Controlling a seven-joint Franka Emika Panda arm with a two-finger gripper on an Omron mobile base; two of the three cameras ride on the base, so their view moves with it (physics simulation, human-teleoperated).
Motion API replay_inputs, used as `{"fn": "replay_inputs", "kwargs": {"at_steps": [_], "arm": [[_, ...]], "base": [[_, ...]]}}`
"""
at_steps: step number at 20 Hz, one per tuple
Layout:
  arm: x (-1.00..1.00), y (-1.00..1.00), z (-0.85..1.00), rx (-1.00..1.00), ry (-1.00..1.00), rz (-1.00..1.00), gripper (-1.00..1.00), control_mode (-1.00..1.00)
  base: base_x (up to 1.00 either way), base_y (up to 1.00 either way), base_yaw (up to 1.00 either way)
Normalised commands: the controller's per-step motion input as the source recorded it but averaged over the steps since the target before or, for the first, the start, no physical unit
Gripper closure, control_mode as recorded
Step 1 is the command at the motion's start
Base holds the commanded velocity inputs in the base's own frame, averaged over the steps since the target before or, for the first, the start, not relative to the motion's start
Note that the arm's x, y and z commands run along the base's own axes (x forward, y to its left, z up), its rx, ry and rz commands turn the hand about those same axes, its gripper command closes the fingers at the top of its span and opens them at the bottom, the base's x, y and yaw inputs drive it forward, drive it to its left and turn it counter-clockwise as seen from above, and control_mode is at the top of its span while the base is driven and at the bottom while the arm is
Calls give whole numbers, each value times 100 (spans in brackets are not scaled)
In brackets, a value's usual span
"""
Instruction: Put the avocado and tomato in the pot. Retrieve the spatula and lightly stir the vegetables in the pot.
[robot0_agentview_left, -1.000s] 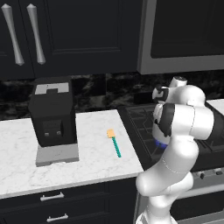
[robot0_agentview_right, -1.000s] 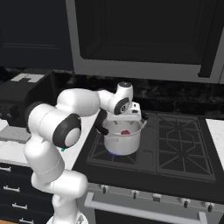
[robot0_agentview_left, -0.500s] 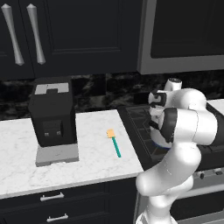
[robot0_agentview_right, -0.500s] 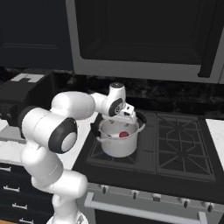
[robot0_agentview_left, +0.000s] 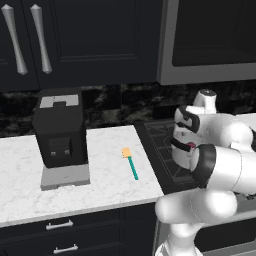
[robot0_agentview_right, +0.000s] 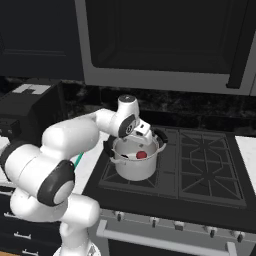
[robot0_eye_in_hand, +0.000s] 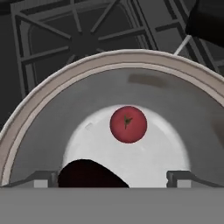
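The tomato (robot0_eye_in_hand: 127, 124) lay in the pot (robot0_agentview_right: 135, 167), approx. at centre. The gripper (robot0_eye_in_hand: 113, 177) hung over the rim w/ jaws wide, holding nothing. Veg step seemed finished; next the spatula (robot0_agentview_left: 130, 162), on the counter (robot0_agentview_left: 107, 182) at 9 o'clock from the pot, needed a long reach.

Dark red tomato (robot0_eye_in_hand: 127, 124) lying inside the steel pot (robot0_agentview_right: 136, 167), frame centre; teal-handled spatula (robot0_agentview_left: 130, 161) lying flat on the white table (robot0_agentview_left: 105, 182).

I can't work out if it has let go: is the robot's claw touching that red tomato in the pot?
Apart. In the hand view the tomato lies with the dark avocado on the pot's pale floor, well clear of the open gripper.
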Motion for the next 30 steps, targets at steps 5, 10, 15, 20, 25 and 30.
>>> {"fn": "replay_inputs", "kwargs": {"at_steps": [5,10,15,20,25,30], "arm": [[-87,23,64,0,-9,-1,-100,-100],[-99,35,74,0,-2,0,-100,-100],[-95,42,81,0,0,0,-100,-100],[-78,53,70,1,2,0,-100,-100],[-35,76,8,0,6,0,-100,-100],[-1,82,-6,0,1,0,-100,-100]], "base": [[0,0,0],[0,0,0],[0,0,0],[0,0,0],[0,0,0],[0,0,0]]}}
